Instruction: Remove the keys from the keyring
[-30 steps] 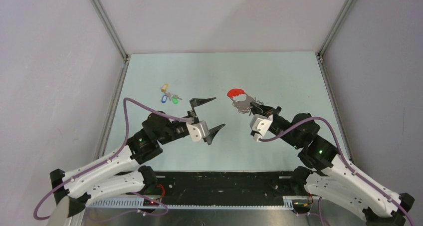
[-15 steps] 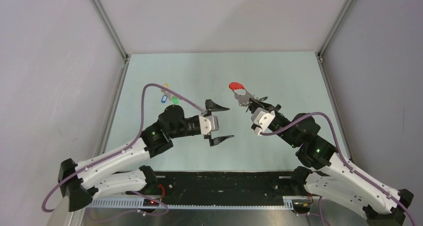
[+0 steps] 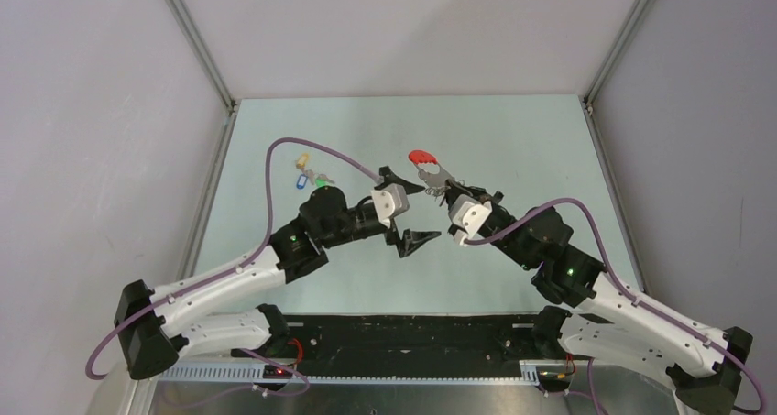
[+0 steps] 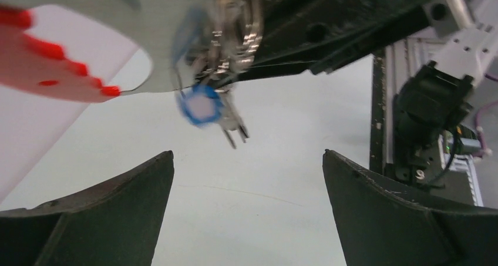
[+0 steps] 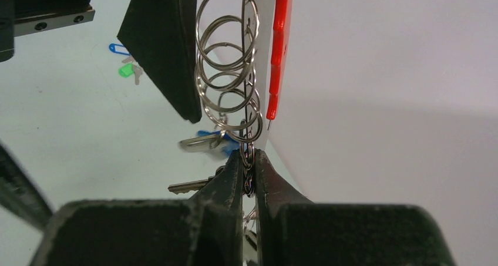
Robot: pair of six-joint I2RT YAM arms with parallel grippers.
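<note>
Watching from the near edge, I see the left gripper (image 3: 412, 209) with its jaws wide apart, touching nothing. Just beside it the right gripper (image 3: 446, 198) pinches the keyring (image 5: 249, 122), lifted off the table (image 3: 513, 140). The keys (image 4: 232, 125) hang below, the red-ended metal piece beyond. Farther left lies another key bunch (image 3: 309, 177).

i count two arms, my left arm (image 3: 229, 278) and my right arm (image 3: 632, 305). there is one keyring (image 5: 226, 72) with one red-ended metal piece. its wire loops overlap, so i cannot number them. two keys (image 5: 188, 187) show beneath it, and one blue tag (image 4: 199, 106). one other cluster (image 3: 310, 179) on the counter (image 3: 513, 140) carries three tags: tan, blue and green.
</note>
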